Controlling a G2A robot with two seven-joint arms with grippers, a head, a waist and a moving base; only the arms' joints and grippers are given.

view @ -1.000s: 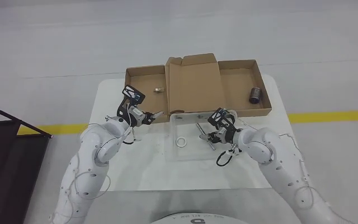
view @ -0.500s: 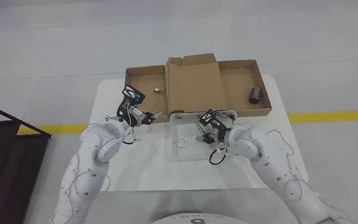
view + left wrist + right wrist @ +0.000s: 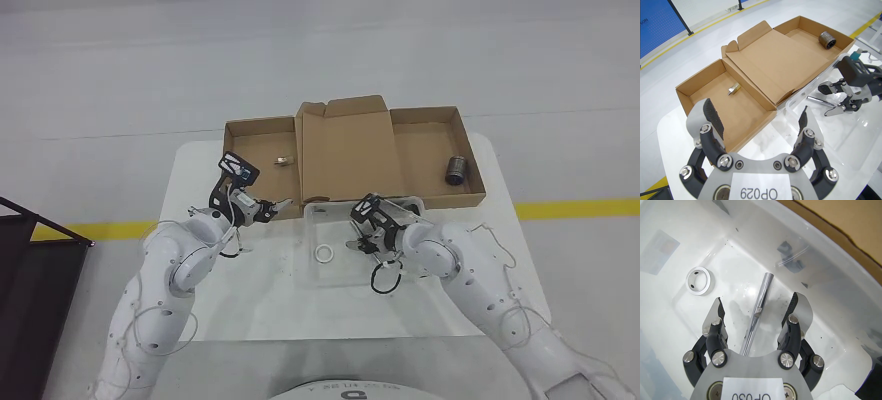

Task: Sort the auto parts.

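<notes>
A clear plastic tray (image 3: 310, 275) at the table's middle holds a thin metal rod (image 3: 767, 279) and a silver ring (image 3: 698, 281). My right gripper (image 3: 757, 296) is open low inside the tray, one finger on each side of the rod, not touching it. The ring (image 3: 323, 254) lies a little apart from that gripper (image 3: 358, 237). My left gripper (image 3: 756, 106) is open and holds nothing, hovering over the table by the front of the cardboard box's left compartment. That compartment holds a small threaded fitting (image 3: 733, 89); the right one holds a cylindrical bearing (image 3: 827, 40).
The cardboard box (image 3: 345, 150) stands along the table's far side, its middle flap folded flat between the two compartments. Its front wall touches the tray's far rim (image 3: 793, 102). Bare white table lies on both sides of the tray.
My right gripper has lowered toward the rod and now straddles it. The left arm has kept still.
</notes>
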